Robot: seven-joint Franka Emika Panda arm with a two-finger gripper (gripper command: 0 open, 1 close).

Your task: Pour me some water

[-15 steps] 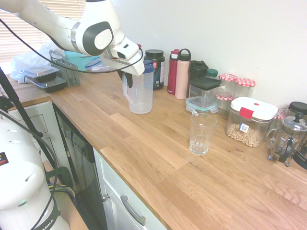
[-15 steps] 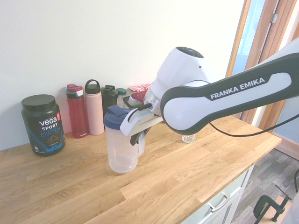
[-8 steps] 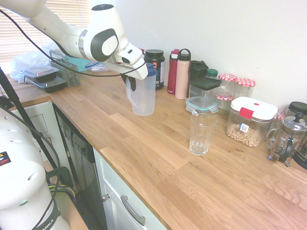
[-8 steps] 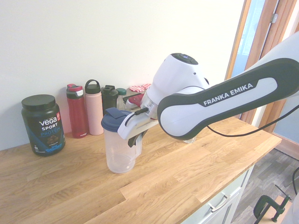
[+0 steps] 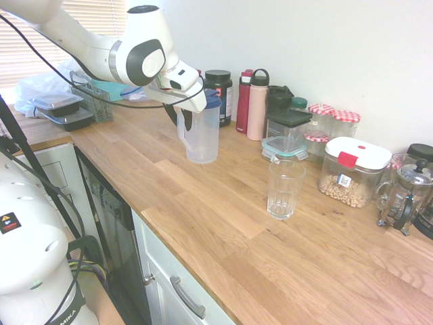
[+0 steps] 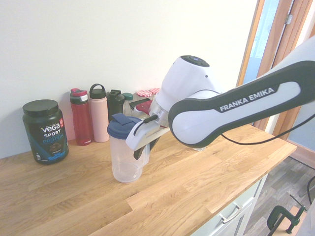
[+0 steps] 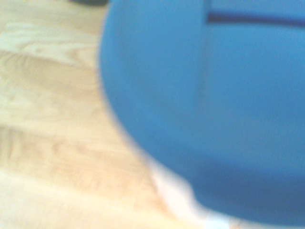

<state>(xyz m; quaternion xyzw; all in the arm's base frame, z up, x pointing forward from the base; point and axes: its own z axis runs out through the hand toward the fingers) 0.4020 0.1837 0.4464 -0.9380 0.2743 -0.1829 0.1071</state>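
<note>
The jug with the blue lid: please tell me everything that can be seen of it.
The jug is clear, plastic-looking, with a dark blue lid and a handle on its side. It looks empty, though that is hard to judge. It stands upright on the wooden worktop, in front of the black protein tub and the red bottle, away from the drinking glass. The hand is at its handle side; whether it touches the jug cannot be told. In the wrist view the lid is a blue blur.

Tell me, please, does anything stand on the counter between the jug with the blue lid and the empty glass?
Nothing visible does. Between the jug and the glass only bare counter shows. The bottles and containers stand further back, along the wall.
</note>
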